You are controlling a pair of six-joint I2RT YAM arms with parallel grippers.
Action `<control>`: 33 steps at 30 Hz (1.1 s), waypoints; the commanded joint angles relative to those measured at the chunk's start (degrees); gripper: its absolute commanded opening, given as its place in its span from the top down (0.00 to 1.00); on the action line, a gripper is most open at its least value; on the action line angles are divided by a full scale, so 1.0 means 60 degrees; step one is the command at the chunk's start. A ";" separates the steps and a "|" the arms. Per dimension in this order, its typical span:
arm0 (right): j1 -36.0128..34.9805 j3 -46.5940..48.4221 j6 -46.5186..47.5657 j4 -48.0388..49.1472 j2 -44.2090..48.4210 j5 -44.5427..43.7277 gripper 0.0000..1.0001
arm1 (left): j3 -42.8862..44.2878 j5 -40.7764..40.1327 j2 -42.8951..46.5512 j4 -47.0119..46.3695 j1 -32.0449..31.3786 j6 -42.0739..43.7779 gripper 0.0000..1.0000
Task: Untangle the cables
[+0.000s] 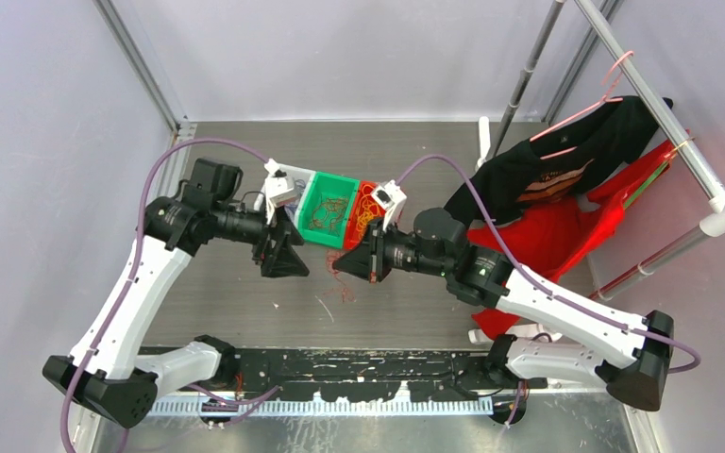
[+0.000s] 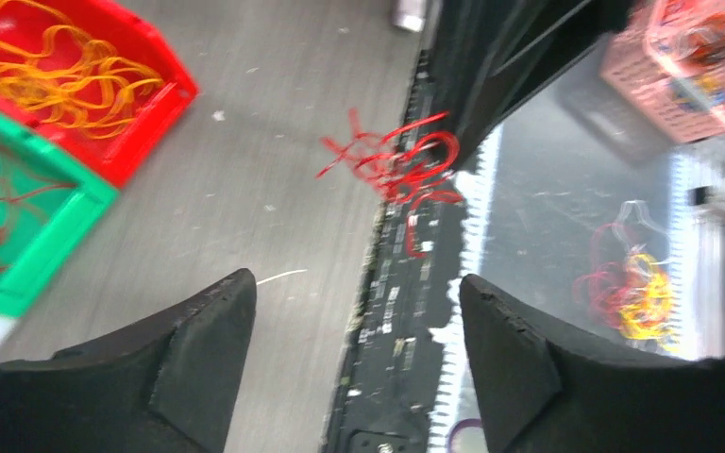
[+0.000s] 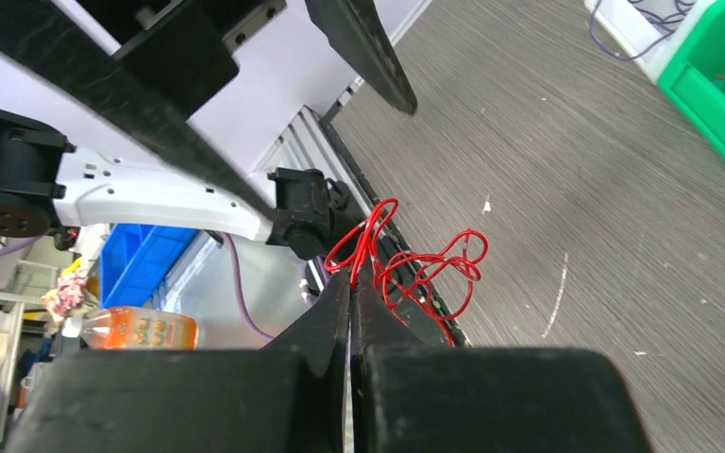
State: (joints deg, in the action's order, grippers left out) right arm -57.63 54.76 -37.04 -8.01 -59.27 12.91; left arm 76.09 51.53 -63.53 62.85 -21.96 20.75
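Holding now: the right pincer (image 3: 351,276) is pinched fully together on a thin red curly cable strand (image 3: 427,272). The loops spill past its tips, raised above the grey wood-grain surface (image 1: 406,316).
Left pincer: the left pincer (image 2: 359,293) stands wide with nothing between its black fingers. In the overhead view it faces the red strand from that strand's 9 o'clock.
Strand count: one strand or several knotted together, cannot tell.
Other cables: orange-yellow curly strands (image 2: 47,66) lie in the red plastic bin (image 2: 146,132), and darker red strands lie in the green plastic bin (image 2: 66,231). Both bins sit at the pincers' 12 o'clock overhead.
Handling: likely almost weightless, limp yet springy. The curls will probably hook one another and recoil when let go.
Where to take hold: an outer loop or free end on the side away from the right pincer's pinch, closing completely because the strand is so thin.
Risk: pulling from the middle may tighten any knot.
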 commanded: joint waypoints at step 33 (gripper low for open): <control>0.0479 0.0587 0.0467 -0.0830 0.0326 -0.0675 0.99 | 0.0251 -0.2057 -0.0112 -0.1089 0.0070 -0.0184 1.00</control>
State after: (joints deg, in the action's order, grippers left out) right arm -55.27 55.51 -38.92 -5.96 -60.62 12.49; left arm 74.83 50.28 -63.61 56.01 -22.70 15.16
